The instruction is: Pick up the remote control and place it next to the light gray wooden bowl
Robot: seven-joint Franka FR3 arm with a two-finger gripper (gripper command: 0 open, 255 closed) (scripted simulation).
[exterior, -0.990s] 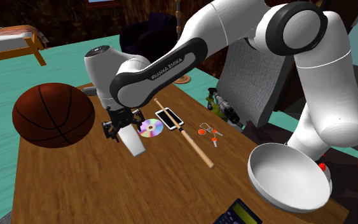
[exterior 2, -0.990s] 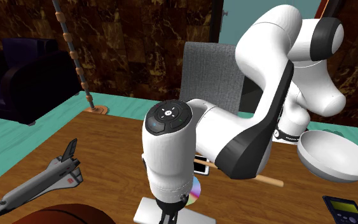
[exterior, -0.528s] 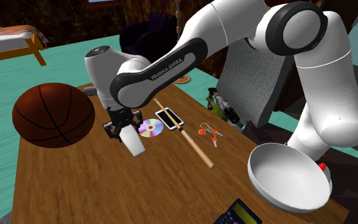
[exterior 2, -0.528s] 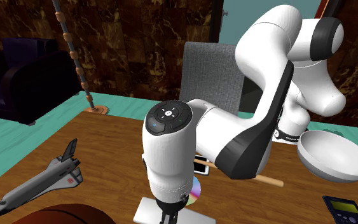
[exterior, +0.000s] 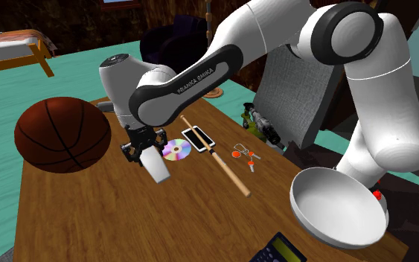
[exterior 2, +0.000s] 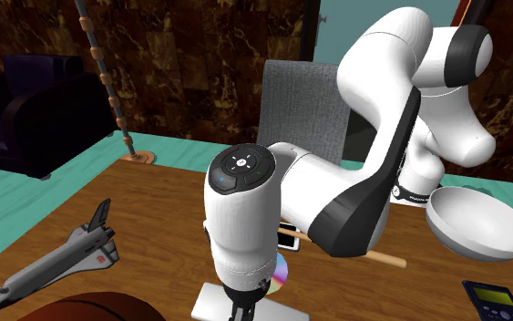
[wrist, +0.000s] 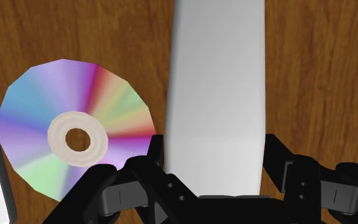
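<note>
Wrist view: gripper (wrist: 215,151) is clasping both long sides of one pale grey remote control (wrist: 217,89), which is lying on the brown wooden table (exterior: 148,223) beside one disc (wrist: 75,137); exterior views: one light bowl (exterior: 338,207) is sitting well apart; one basketball (exterior: 62,134); teal floor (exterior: 74,71) and dark brown walls (exterior 2: 200,55) are surrounding.
</note>
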